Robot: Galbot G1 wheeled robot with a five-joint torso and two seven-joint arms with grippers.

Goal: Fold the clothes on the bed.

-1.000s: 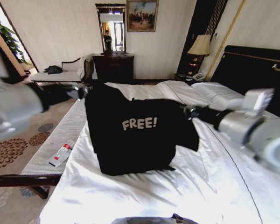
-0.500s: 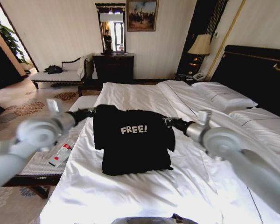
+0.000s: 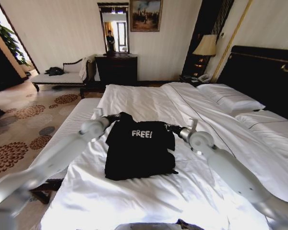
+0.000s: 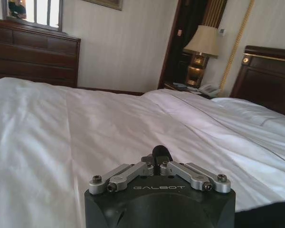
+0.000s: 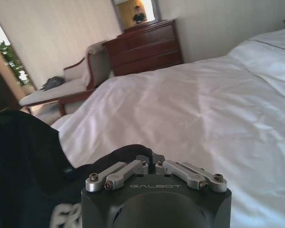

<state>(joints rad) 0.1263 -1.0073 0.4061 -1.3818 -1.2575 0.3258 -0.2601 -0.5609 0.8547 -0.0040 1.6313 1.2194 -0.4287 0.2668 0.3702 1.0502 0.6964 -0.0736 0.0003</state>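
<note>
Head view: both the left gripper [image 3: 116, 116] and right gripper [image 3: 169, 127], jaws pinching the black top [image 3: 139, 153] over the bed [image 3: 134, 98], may drop a corner unevenly, skewing the fold.

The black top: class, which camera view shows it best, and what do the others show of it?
The head view: the whole top shows, its upper part held off the bed, "FREE!" lettering readable. The right wrist view shows a dark fold beside the gripper; the left wrist view, a dark corner.
</note>
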